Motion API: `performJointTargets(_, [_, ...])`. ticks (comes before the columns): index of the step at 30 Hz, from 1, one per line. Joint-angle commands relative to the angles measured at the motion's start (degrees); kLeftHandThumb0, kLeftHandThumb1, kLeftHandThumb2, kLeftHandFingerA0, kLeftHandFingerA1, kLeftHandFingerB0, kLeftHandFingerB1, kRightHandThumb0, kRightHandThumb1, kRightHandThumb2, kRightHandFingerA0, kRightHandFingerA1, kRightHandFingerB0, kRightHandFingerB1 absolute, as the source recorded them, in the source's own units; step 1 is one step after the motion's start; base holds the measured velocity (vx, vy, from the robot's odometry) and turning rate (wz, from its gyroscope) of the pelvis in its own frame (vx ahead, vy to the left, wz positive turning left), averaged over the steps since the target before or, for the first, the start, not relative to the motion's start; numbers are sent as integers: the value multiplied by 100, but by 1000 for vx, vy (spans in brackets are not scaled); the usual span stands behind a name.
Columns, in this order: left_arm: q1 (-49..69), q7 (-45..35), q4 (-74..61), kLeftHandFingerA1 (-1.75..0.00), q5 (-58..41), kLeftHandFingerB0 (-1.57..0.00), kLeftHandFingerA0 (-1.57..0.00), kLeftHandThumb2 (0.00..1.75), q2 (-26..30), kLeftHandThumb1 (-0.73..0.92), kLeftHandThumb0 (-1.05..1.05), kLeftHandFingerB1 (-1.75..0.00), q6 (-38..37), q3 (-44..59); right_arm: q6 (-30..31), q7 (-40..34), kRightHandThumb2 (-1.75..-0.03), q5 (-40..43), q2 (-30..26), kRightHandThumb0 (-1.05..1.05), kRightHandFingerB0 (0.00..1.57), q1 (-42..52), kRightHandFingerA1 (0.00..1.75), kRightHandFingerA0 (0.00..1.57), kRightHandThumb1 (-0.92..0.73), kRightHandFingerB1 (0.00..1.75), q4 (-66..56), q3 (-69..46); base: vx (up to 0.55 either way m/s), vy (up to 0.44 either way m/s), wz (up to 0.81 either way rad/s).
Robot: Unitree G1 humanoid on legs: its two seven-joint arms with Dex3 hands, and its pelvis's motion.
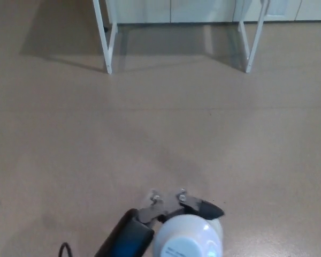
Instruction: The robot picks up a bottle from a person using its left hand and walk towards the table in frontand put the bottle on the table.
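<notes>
My left hand (176,206) shows at the bottom middle of the head view, its black fingers wrapped around a pale white-blue bottle (188,240) seen from above. The forearm (123,238) runs in from the lower left. The table ahead shows only as white legs (103,37) at the top of the picture. My right hand does not show.
Beige floor (160,123) stretches between me and the table. A second white table leg (255,37) stands at the top right, with a white wall or cabinet front behind. A thin black cable (64,249) loops at the bottom left.
</notes>
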Motion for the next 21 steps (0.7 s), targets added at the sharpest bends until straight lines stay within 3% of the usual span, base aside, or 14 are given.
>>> performJointTargets(1, [45, 135, 101, -148, -202, -77, -99, 76, -91, 78, -13, -115, 119, 365, 62, 108, -61, 4, -67, -40, 57, -58, 49, 65, -70, 43, 10, -33, 97, 222, -19])
performJointTargets(9, [92, 24, 121, -144, -420, -78, -102, 72, -101, 80, -17, -111, 123, 878, 98, 103, -61, -14, -60, -41, 57, -55, 49, 68, -69, 42, 34, -32, 256, 223, -14])
performJointTargets(16, [-54, -110, -27, -143, -877, -77, -96, 67, -216, 82, -14, -112, 518, 1160, 131, 165, -61, 13, -46, -40, 57, -96, 48, 62, -70, 43, 39, -55, 268, -95, 9])
performJointTargets(17, [-99, -83, -98, -139, -853, -79, -90, 66, -216, 81, -18, -102, 676, 1213, 132, 131, -61, -21, -47, -40, 58, -108, 49, 67, -69, 43, 44, -28, 207, -213, 8])
performJointTargets(19, [-130, -58, -150, -135, -827, -80, -89, 66, -224, 80, -19, -99, 790, 1251, 143, 116, -61, -43, -51, -40, 57, -118, 49, 68, -69, 42, 46, -12, 380, -237, 7])
performJointTargets(21, [-152, -36, -183, -135, -802, -79, -97, 66, -241, 80, -15, -102, 865, 1314, 153, 111, -61, -63, -58, -40, 57, -120, 48, 65, -70, 42, 47, 10, 371, -209, 42])
